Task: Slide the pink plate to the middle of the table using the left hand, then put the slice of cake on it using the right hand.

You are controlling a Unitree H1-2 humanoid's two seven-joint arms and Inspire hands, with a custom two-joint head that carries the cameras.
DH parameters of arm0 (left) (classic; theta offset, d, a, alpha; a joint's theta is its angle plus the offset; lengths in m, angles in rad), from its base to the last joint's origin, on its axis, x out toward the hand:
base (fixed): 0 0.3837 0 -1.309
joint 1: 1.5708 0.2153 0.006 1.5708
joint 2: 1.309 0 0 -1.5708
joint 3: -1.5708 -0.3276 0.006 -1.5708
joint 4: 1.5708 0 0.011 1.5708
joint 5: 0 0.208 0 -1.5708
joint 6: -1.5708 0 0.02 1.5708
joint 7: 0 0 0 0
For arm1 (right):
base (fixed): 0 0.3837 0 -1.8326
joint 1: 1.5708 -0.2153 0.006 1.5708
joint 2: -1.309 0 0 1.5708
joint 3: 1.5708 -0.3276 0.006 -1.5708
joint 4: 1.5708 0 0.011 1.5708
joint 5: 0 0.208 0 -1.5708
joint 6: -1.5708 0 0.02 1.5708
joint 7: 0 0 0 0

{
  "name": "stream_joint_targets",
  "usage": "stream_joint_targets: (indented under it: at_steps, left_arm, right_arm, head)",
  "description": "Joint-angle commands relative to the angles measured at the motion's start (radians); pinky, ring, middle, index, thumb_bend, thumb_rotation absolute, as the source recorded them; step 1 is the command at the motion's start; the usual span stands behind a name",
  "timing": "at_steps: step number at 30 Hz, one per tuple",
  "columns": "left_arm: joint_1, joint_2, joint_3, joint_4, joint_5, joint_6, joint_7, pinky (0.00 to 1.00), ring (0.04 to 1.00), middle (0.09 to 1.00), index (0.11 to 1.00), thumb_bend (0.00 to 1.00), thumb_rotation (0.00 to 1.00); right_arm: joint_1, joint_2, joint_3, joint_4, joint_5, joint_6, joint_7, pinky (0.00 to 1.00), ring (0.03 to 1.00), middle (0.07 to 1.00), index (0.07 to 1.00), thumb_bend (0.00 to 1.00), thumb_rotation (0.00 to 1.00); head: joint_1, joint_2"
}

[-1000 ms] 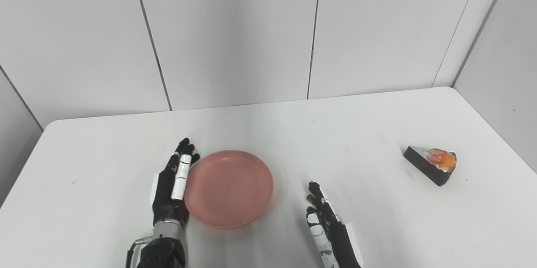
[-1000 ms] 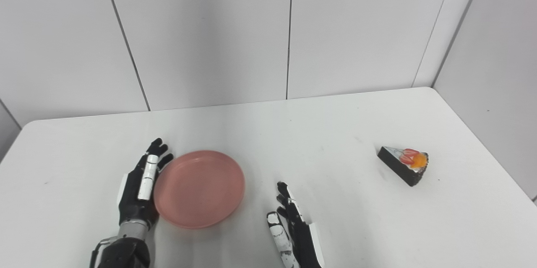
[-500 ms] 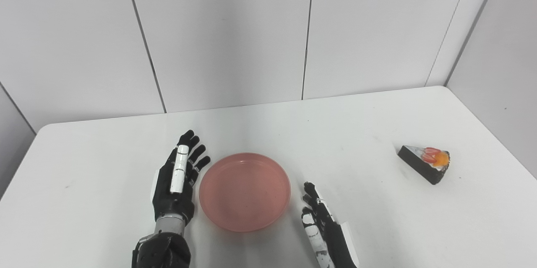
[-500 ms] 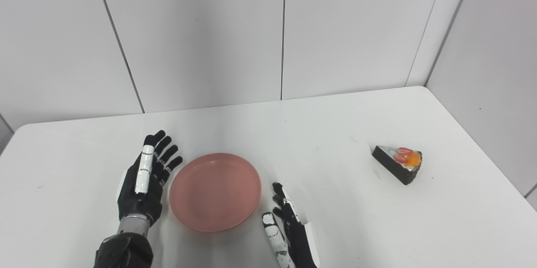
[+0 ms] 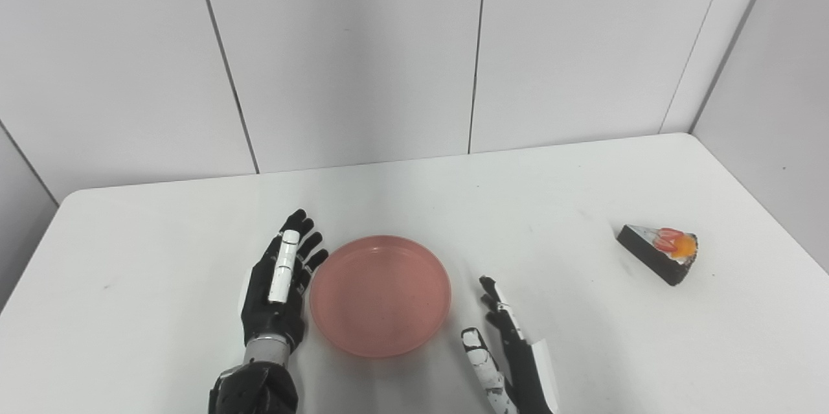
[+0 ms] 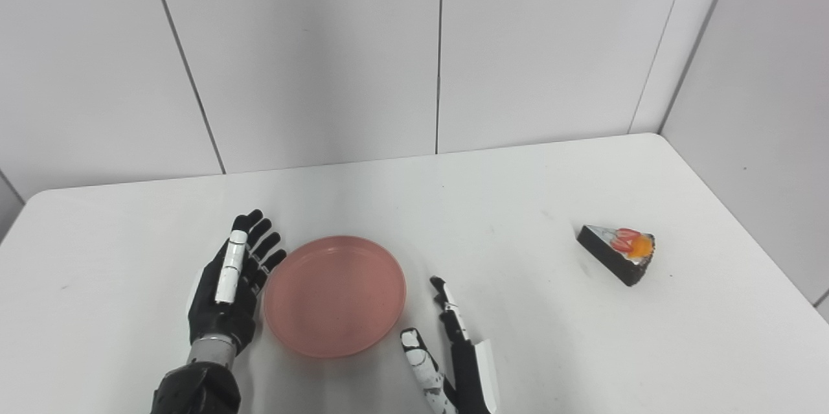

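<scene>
**Now the pink plate is flanked by two empty hands**

Centrally, toward the near edge of the white counter [image 5: 414, 194], the pink plate [image 5: 380, 295] is seen lying flat, with nothing on it. Just beside its left rim the left hand [image 5: 277, 291] is held edge-on, palm turned toward the plate, fingers [image 5: 300, 242] stretched and slightly fanned. Nothing is grasped by it; whether the nearest fingertips actually touch the rim cannot be told, though only a hairline gap, if any, is visible.

On the other side, near the plate's lower right rim but apart from it, the right hand [image 5: 505, 356] is found low at the picture's bottom edge. Its fingers are extended and pointed away from the robot, its thumb is set off to the left, and nothing is held in it.

Well apart from both hands and from the plate, far out on the right side of the counter, the slice of cake [image 5: 659, 252] is resting: a dark wedge with a white top and red and orange fruit at its wide end.

Behind the counter, pale grey wall panels [image 5: 350, 51] are seen, divided by dark vertical seams.
</scene>
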Motion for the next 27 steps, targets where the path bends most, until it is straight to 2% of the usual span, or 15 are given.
stream_joint_targets:
  at_steps: [1, 5, 8, 10, 12, 14, 15, 17, 20, 24, 25, 27]
  left_arm:
    - [-0.017, -0.001, -0.009, -0.014, -0.003, -0.037, -0.017, 0.82, 0.866, 0.881, 0.815, 0.86, 0.68]
    - [-0.011, -0.004, -0.015, 0.004, -0.004, -0.047, -0.023, 0.83, 0.872, 0.884, 0.827, 0.87, 0.68]
    - [-0.006, -0.006, -0.024, 0.025, 0.001, -0.067, -0.029, 0.84, 0.875, 0.882, 0.823, 0.87, 0.69]
    - [-0.005, -0.005, -0.029, 0.042, 0.002, -0.082, -0.037, 0.86, 0.881, 0.887, 0.827, 0.86, 0.70]
    - [-0.005, -0.005, -0.031, 0.059, -0.001, -0.097, -0.045, 0.89, 0.886, 0.890, 0.829, 0.84, 0.71]
    - [-0.005, -0.008, -0.030, 0.073, -0.005, -0.107, -0.050, 0.89, 0.886, 0.888, 0.827, 0.84, 0.71]
    - [-0.004, -0.011, -0.029, 0.077, -0.008, -0.108, -0.052, 0.88, 0.880, 0.884, 0.822, 0.84, 0.70]
    - [-0.002, -0.017, -0.030, 0.087, -0.013, -0.113, -0.056, 0.89, 0.880, 0.882, 0.818, 0.84, 0.69]
    - [0.001, -0.024, -0.031, 0.098, -0.011, -0.117, -0.057, 0.88, 0.876, 0.877, 0.810, 0.82, 0.68]
    - [0.007, -0.023, -0.046, 0.108, 0.001, -0.133, -0.065, 0.88, 0.880, 0.887, 0.815, 0.81, 0.71]
    - [0.006, -0.022, -0.046, 0.110, 0.001, -0.136, -0.066, 0.89, 0.880, 0.888, 0.815, 0.81, 0.71]
    - [0.005, -0.022, -0.046, 0.115, -0.001, -0.140, -0.067, 0.89, 0.880, 0.887, 0.819, 0.81, 0.71]
  right_arm:
    - [0.020, 0.047, -0.003, -0.084, -0.051, -0.026, -0.056, 0.90, 0.911, 0.925, 0.892, 0.72, 0.97]
    - [0.028, 0.031, -0.012, -0.200, -0.092, -0.006, -0.057, 0.92, 0.911, 0.917, 0.904, 0.70, 0.97]
    - [0.039, 0.010, -0.036, -0.305, -0.132, 0.022, -0.040, 0.87, 0.876, 0.895, 0.895, 0.73, 0.97]
    - [0.052, -0.005, -0.053, -0.369, -0.149, 0.042, -0.016, 0.87, 0.883, 0.890, 0.879, 0.75, 0.97]
    - [0.073, -0.019, -0.068, -0.427, -0.127, 0.063, 0.018, 0.88, 0.901, 0.896, 0.874, 0.77, 0.95]
    - [0.089, -0.033, -0.087, -0.478, -0.097, 0.086, 0.052, 0.83, 0.907, 0.899, 0.872, 0.78, 0.91]
    - [0.096, -0.042, -0.102, -0.500, -0.107, 0.093, 0.063, 0.83, 0.904, 0.896, 0.871, 0.78, 0.89]
    - [0.104, -0.067, -0.144, -0.543, -0.136, 0.106, 0.081, 0.86, 0.885, 0.888, 0.870, 0.74, 0.90]
    - [0.110, -0.094, -0.208, -0.598, -0.175, 0.139, 0.127, 0.85, 0.884, 0.897, 0.881, 0.74, 0.93]
    - [0.082, -0.168, -0.322, -0.670, -0.226, 0.216, 0.220, 0.86, 0.869, 0.892, 0.888, 0.72, 0.88]
    - [0.070, -0.183, -0.347, -0.683, -0.241, 0.243, 0.245, 0.85, 0.864, 0.890, 0.882, 0.73, 0.87]
    - [0.054, -0.213, -0.385, -0.701, -0.265, 0.281, 0.288, 0.74, 0.827, 0.886, 0.875, 0.75, 0.86]
  head:
    - [-0.004, -0.003]
    - [-0.006, -0.005]
    - [-0.008, -0.004]
    - [-0.024, -0.006]
    - [-0.024, -0.006]
    - [-0.024, -0.006]
    - [-0.038, -0.008]
    - [-0.038, -0.008]
    - [-0.038, -0.008]
    - [-0.056, -0.016]
    - [-0.055, -0.018]
    - [-0.052, -0.019]
